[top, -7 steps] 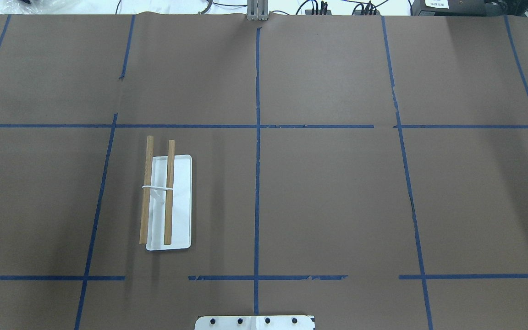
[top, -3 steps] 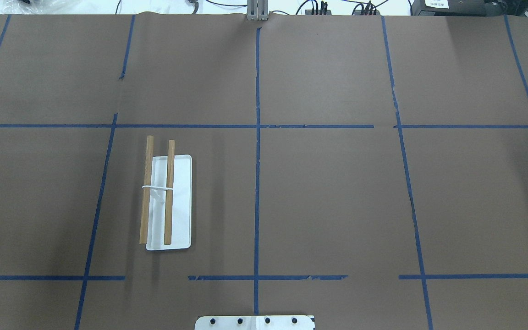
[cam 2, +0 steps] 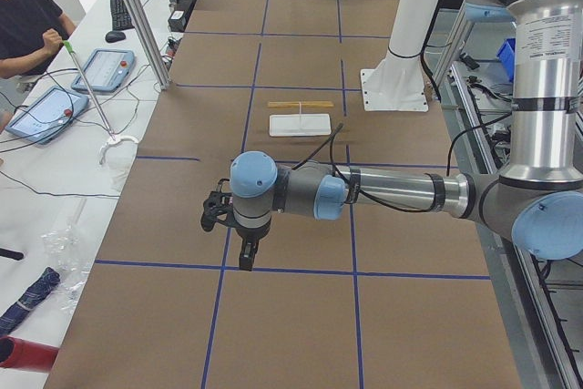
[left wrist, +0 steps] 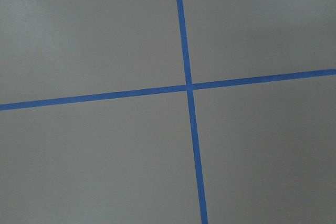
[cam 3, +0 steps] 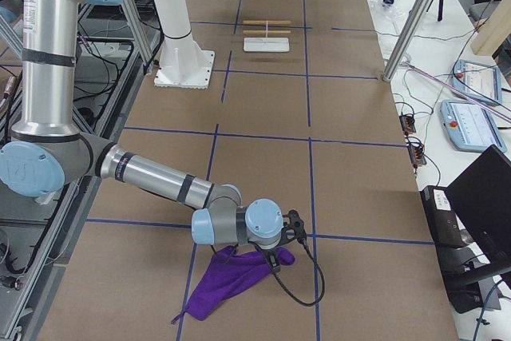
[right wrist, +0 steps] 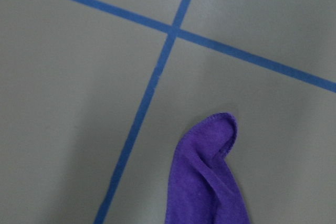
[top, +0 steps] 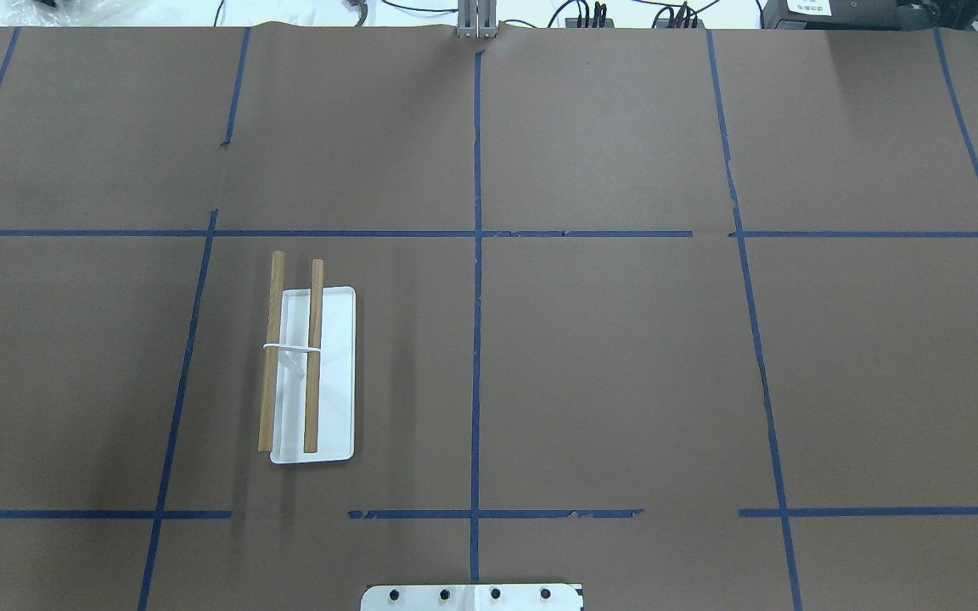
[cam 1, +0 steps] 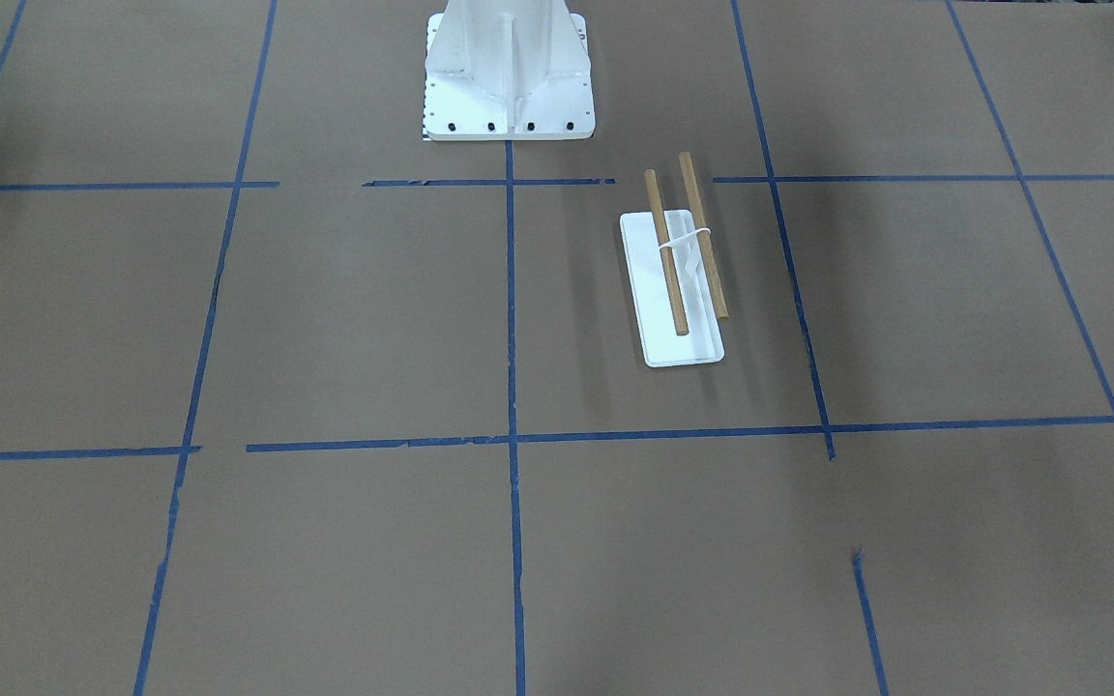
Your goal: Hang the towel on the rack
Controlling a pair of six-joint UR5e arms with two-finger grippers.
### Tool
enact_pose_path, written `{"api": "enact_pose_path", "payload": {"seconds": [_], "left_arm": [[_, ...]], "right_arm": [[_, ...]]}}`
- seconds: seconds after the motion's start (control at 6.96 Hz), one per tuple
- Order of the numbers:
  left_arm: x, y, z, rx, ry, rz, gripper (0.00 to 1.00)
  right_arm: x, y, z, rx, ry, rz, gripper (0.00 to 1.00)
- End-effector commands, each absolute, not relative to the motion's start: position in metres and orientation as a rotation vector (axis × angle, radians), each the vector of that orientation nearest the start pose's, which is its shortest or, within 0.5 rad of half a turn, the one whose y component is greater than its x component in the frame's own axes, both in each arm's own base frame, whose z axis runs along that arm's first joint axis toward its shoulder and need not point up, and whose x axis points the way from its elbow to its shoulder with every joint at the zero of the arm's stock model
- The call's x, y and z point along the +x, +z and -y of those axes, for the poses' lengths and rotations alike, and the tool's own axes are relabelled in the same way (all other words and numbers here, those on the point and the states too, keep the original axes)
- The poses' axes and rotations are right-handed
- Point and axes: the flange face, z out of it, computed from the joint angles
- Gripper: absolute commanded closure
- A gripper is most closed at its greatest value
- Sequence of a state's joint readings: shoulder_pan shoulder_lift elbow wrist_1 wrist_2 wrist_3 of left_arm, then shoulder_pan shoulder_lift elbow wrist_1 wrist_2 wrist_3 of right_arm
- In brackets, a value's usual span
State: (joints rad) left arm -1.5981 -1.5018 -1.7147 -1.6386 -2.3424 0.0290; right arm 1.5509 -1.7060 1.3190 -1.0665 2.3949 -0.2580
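The rack (top: 319,373) is a white tray base with two wooden dowels and a thin white crosspiece. It stands left of the table's middle and also shows in the front-facing view (cam 1: 673,290) and the side views (cam 2: 301,120) (cam 3: 266,41). The purple towel (cam 3: 231,277) lies crumpled on the table at its right end; its tip shows in the right wrist view (right wrist: 207,182). My right gripper (cam 3: 275,263) hangs just over the towel, and I cannot tell whether it is open or shut. My left gripper (cam 2: 246,257) points down over bare paper at the left end, its state unclear too.
The white bolted pedestal (cam 1: 509,77) stands at the table's near middle edge. Blue tape lines (left wrist: 186,87) grid the brown paper. A side bench with tablets (cam 2: 46,111) and a seated person (cam 2: 27,15) lies beyond the far edge, with aluminium posts (cam 3: 407,29) there.
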Motion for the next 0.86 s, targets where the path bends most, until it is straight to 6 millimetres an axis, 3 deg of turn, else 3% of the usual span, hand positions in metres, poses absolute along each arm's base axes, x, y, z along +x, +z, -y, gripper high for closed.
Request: {"api": "enact_pose_path", "payload": {"seconds": [0.0,0.29,0.72], "left_arm": [[-0.076,0.613,0.469,0.158,0.057,-0.766,0.0],[-0.076,0.613,0.469,0.158,0.057,-0.768,0.0],[-0.076,0.614,0.469,0.158,0.057,-0.768,0.0]], "right_arm": [[0.044,0.836,0.371,0.169,-0.327,0.809,0.0],[0.033,0.849,0.351,0.142,-0.378,0.785,0.0],[0.025,0.866,0.345,0.096,-0.402,0.736,0.0]]}}
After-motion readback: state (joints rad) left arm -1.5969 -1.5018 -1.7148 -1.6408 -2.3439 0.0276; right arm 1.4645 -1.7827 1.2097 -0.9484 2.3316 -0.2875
